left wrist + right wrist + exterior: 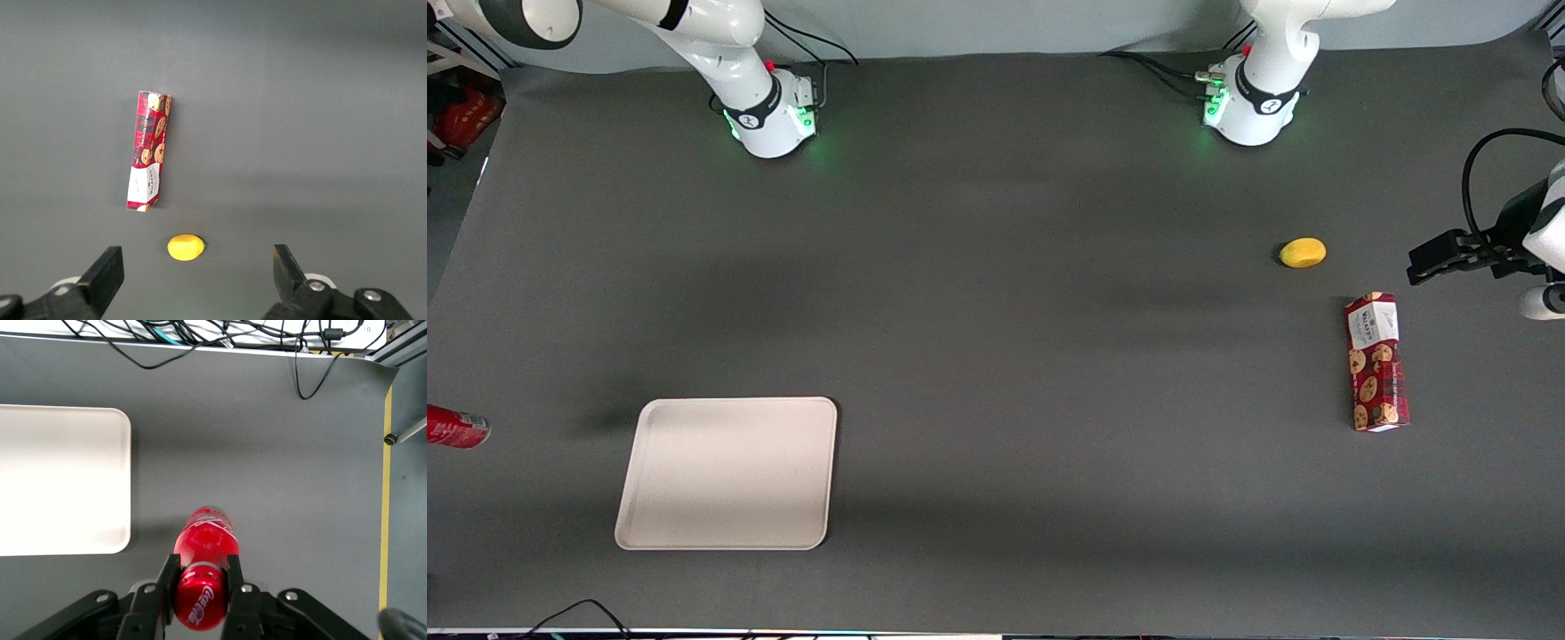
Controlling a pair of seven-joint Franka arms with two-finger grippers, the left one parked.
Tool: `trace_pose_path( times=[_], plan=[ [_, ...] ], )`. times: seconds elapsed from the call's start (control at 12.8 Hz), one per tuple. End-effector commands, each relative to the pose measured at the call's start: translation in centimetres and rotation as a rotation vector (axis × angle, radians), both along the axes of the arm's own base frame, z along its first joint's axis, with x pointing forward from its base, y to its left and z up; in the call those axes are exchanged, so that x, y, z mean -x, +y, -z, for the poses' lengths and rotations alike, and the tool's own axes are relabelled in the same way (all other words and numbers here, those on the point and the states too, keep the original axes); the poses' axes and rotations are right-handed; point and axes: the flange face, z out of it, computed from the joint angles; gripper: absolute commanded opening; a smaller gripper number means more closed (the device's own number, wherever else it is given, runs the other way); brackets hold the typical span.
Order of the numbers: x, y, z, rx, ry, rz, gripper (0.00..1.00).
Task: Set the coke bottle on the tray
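My right gripper [201, 587] is shut on the red cap end of the coke bottle [206, 537], one finger on each side, and the bottle points straight down at the dark table. In the front view only the bottle's lower part with its silvery base [458, 428] shows, at the picture's edge at the working arm's end; the gripper itself is out of that view. The cream-white tray [63, 480] lies flat and empty beside the bottle, a short gap away. In the front view the tray [729, 471] lies toward the middle of the table from the bottle. The bottle's base is clear of the table.
A red cookie box [1376, 362] and a small yellow fruit [1303, 252] lie toward the parked arm's end of the table. Black cables [200, 333] run along the table's front edge. A yellow strip [383, 520] marks the table's end edge near the bottle.
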Motion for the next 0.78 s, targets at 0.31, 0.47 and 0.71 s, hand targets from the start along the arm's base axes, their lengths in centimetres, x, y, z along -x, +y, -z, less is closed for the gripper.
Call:
trace_pose_path(
  times=[0.31, 0.47, 0.71],
  plan=[
    [-3.5, 14.2, -2.1, -0.062, -0.011, 0.168, 0.0],
    [-4.9, 15.3, 1.2, -0.088, -0.002, 0.18, 0.0],
    [-6.1, 15.6, 7.9, -0.09, -0.004, 0.15, 0.0]
  ],
)
